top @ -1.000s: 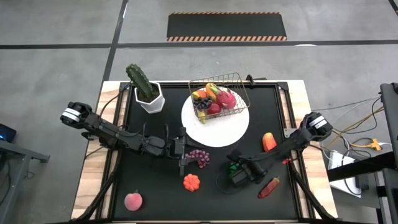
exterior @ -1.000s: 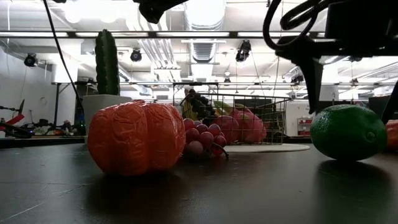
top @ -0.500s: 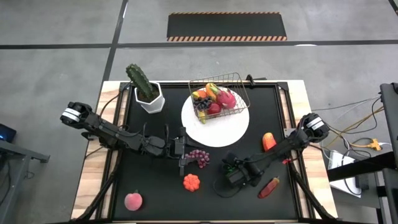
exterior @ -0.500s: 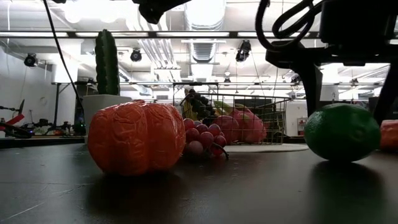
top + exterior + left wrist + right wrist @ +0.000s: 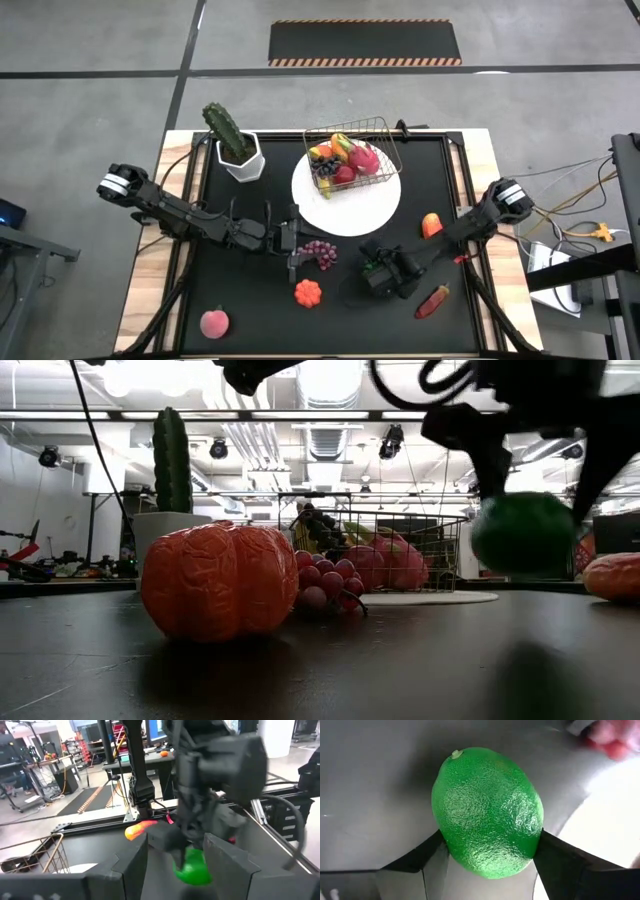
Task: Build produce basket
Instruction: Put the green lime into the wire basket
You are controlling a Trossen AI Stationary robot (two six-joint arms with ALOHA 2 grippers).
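Right end effector [image 5: 385, 274] gripping green lime [image 5: 487, 812] off the mat, long axis across fingers, stem nub forward

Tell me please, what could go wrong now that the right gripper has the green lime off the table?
1. The lime is round and smooth, pinched only at its sides by the right gripper; it might slip out on the way.
2. The basket already looks crowded with produce, so the lime may roll off the pile.
3. The left gripper, by the grapes, sits near the likely path; the arms could brush.
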